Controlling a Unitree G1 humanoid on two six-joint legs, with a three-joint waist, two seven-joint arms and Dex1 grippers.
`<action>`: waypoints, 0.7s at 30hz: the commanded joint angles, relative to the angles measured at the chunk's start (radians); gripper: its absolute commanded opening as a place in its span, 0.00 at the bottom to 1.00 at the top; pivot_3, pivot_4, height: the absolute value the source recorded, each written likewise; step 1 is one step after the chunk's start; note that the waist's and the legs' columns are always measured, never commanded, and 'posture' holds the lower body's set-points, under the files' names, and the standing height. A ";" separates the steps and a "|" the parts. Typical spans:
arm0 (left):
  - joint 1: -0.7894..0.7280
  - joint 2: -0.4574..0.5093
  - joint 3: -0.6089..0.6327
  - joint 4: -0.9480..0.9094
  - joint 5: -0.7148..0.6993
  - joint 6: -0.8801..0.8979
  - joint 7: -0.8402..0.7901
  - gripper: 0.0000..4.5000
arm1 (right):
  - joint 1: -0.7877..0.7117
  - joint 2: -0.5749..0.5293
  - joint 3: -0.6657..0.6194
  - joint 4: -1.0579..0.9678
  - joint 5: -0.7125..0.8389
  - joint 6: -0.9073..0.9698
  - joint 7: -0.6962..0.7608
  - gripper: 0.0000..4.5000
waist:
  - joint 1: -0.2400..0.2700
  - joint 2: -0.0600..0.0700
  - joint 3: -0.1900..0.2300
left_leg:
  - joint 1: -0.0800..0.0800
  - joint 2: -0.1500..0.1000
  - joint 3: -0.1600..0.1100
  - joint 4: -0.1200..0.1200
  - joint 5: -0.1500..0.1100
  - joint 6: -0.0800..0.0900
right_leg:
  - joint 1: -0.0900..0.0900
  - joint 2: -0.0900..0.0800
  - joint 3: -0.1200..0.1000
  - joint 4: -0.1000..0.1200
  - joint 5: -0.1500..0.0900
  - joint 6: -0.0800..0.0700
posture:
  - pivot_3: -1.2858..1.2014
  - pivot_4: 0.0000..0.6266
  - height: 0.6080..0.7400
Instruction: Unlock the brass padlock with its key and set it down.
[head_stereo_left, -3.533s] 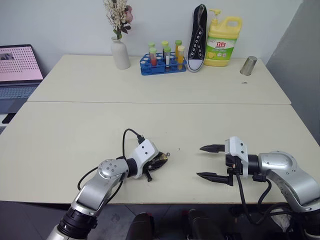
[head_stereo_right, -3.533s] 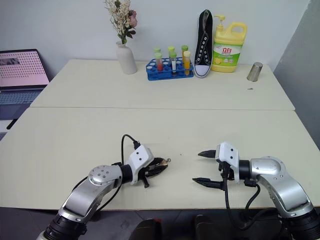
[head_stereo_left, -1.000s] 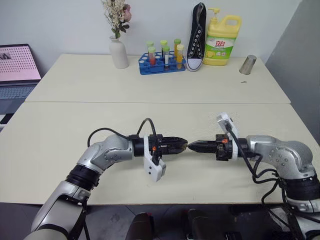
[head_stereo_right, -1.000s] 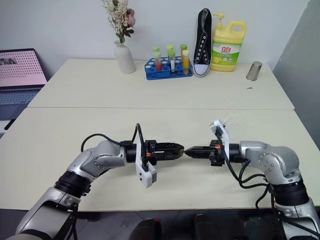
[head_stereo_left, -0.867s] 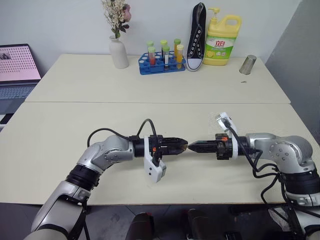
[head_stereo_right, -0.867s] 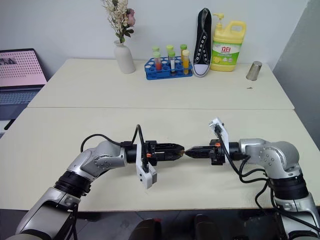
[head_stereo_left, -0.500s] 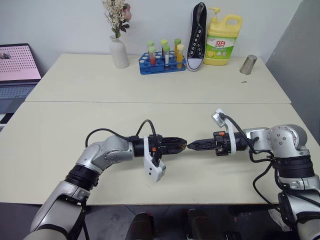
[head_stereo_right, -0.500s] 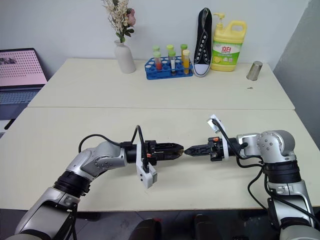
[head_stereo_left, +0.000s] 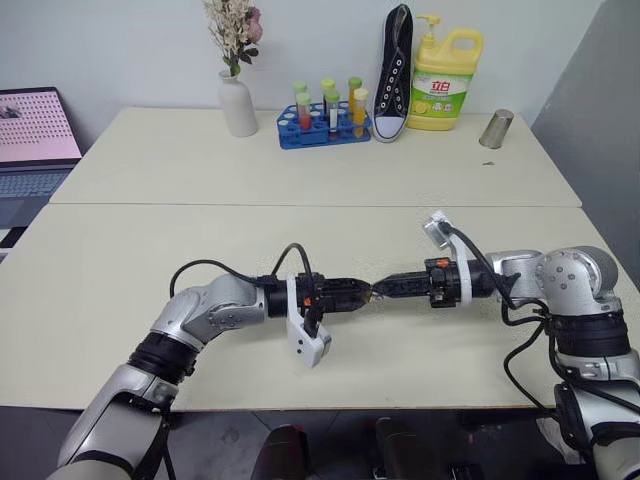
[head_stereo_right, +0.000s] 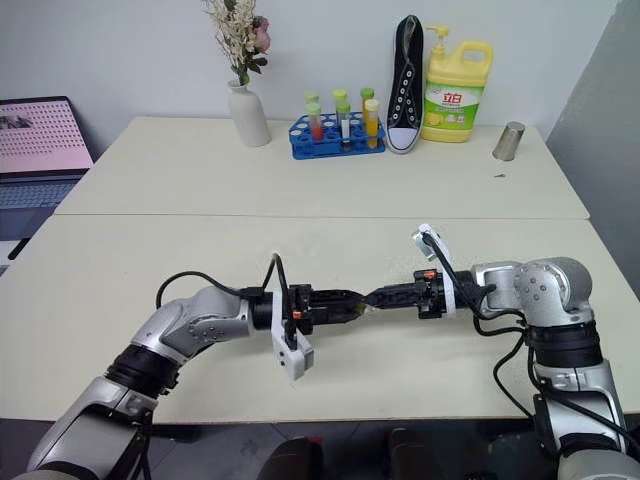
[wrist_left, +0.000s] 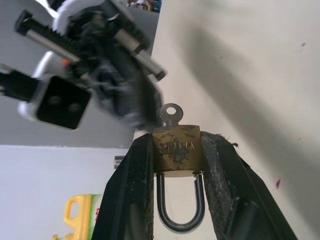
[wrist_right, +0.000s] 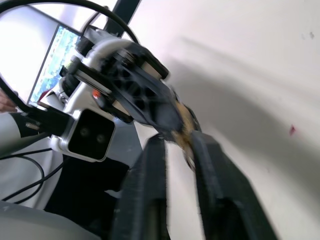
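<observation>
Above pale table (head_stereo_left: 120, 250), near its front edge: brass padlock (wrist_left: 176, 151) clamped in left gripper (wrist_left: 175, 150), key (wrist_left: 170, 114) seated in it; best to re-close parted right gripper (wrist_right: 176, 150) squarely on key head, then twist gently.

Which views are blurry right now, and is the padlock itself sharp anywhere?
Left wrist view: brass padlock and key sharp between the left gripper's fingers; right gripper behind smeared. Right wrist view: motion-blurred throughout, padlock just a yellowish smudge. Eye views: sharp, padlock too small to resolve.
</observation>
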 joint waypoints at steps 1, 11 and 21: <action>-0.005 0.002 0.005 -0.028 -0.023 0.001 0.004 0.21 | 0.049 -0.092 0.048 -0.109 -0.067 -0.153 0.097 0.53 | 0.001 0.000 0.000 | 0.000 0.000 0.000 0.000 0.000 0.000 | 0.000 0.000 0.000 0.000 0.000 0.000 | 0.52 0.24 1.00; 0.003 -0.012 0.017 -0.037 -0.040 0.033 0.017 0.21 | 0.214 -0.083 0.035 -0.231 -0.204 -0.474 0.069 0.69 | -0.003 0.000 0.000 | 0.001 0.001 0.000 0.000 0.000 0.000 | 0.000 0.001 0.000 0.000 0.000 0.000 | 0.52 0.24 1.00; -0.001 -0.019 0.022 -0.035 -0.022 0.044 0.043 0.21 | 0.261 0.031 0.031 -0.279 -0.161 -0.451 -0.027 0.69 | -0.001 0.000 0.000 | 0.001 0.000 0.000 0.001 0.000 0.000 | 0.000 0.000 0.000 0.000 0.000 0.001 | 0.52 0.24 1.00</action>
